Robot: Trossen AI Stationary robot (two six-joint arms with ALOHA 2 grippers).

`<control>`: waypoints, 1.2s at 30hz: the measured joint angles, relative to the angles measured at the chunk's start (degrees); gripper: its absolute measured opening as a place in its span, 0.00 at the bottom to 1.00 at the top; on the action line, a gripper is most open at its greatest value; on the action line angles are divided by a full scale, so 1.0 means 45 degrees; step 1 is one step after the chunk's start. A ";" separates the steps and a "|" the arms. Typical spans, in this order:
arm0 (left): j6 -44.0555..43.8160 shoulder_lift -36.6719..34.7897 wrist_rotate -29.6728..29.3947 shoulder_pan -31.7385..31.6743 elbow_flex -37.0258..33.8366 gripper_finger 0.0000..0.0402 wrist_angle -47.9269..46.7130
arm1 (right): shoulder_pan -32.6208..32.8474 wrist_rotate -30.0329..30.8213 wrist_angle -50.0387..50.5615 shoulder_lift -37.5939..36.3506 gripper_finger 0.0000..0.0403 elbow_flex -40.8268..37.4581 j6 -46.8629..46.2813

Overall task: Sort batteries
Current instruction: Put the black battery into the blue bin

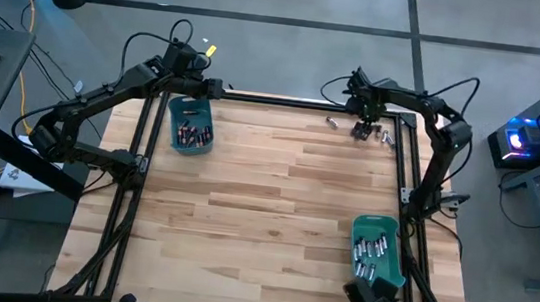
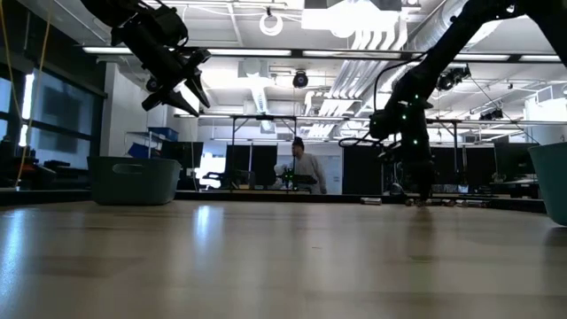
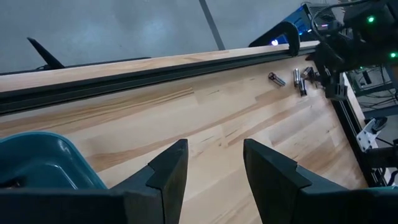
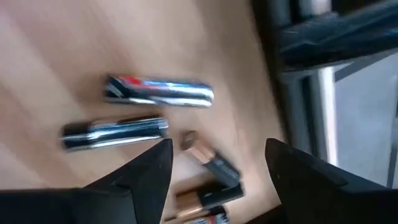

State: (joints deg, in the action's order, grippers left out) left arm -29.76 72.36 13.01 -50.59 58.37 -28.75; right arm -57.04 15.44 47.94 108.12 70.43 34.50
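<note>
We see the right gripper point(image 1: 362, 131) low at the table's point(image 1: 265, 201) far right corner, fingers spread over loose batteries point(image 4: 158, 90). The left gripper point(image 1: 192, 85) hangs over the far-left bin point(image 1: 190, 123), fingers apart, empty.

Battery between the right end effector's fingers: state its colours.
Copper and black battery, best in the right wrist view.

high: straight down over whole worktop point(image 1: 266, 191) | low: at worktop level, facing 12 o'clock into room | left wrist: angled across toward far edge | right wrist: close above batteries point(image 4: 158, 91) | shared: those batteries, left wrist and high
</note>
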 joint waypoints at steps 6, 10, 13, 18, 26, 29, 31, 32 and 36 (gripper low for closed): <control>0.0000 0.0003 -0.0037 0.0000 0.0000 0.37 0.0000 | -0.0339 -0.0294 0.0243 0.0626 0.58 0.0044 -0.0136; -0.0006 0.0002 -0.0057 0.0000 0.0000 0.37 0.0000 | -0.0191 0.0111 0.0194 0.0686 0.52 0.0034 -0.0226; -0.0010 0.0003 -0.0081 0.0000 0.0000 0.37 0.0005 | -0.0205 -0.0029 0.0236 0.0688 0.44 0.0023 -0.0232; -0.0038 0.0002 -0.0081 0.0000 0.0000 0.37 0.0019 | -0.0189 -0.0097 0.0394 0.0703 0.24 0.0010 -0.0233; -0.0033 0.0003 -0.0076 0.0000 0.0000 0.37 0.0029 | -0.0223 0.0199 0.0448 0.0654 0.04 0.0005 -0.0277; -0.0029 0.0002 -0.0075 0.0002 0.0000 0.37 0.0034 | -0.0223 -0.0313 0.0918 0.0438 0.05 -0.0010 -0.0696; -0.0028 0.0003 -0.0076 0.0002 0.0000 0.37 0.0036 | -0.0223 -0.0955 0.1302 0.0060 0.03 -0.0028 -0.1136; -0.0023 0.0003 -0.0076 0.0004 0.0000 0.37 0.0051 | -0.0227 -0.1444 0.1323 -0.0189 0.03 -0.0029 -0.1406; -0.0015 0.0003 -0.0062 0.0002 0.0000 0.37 0.0160 | -0.0145 -0.3565 0.1351 -0.1505 0.03 -0.0024 -0.2822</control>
State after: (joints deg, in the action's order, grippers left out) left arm -29.82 72.38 12.73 -50.58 58.37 -28.03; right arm -57.69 -0.60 54.02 101.35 70.32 21.80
